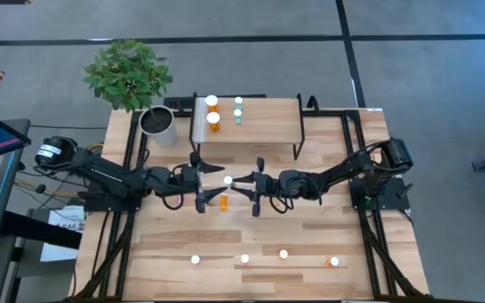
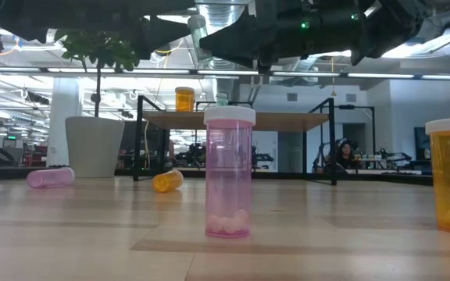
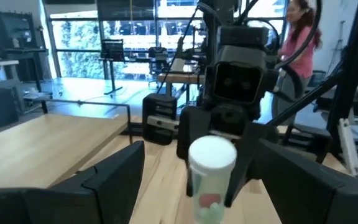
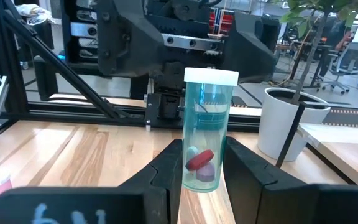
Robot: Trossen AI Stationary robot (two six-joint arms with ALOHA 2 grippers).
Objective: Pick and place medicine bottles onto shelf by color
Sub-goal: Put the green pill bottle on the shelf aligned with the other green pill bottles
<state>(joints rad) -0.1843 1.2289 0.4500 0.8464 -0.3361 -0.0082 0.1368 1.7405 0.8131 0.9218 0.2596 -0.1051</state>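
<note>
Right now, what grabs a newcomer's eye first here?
The two arms meeting mid-table: the right gripper holds a teal bottle upright, facing the open left gripper. Next, in the low view, a pink bottle stands in the foreground. Behind, the shelf already carries orange bottles and pale ones.

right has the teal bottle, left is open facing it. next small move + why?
Probably close the left gripper on the teal bottle before the right gripper lets go. The right's fingers clamp the bottle upright, and the left's open fingers flank it mid-table, which looks like a handover. The shelf already holds teal bottles.
</note>
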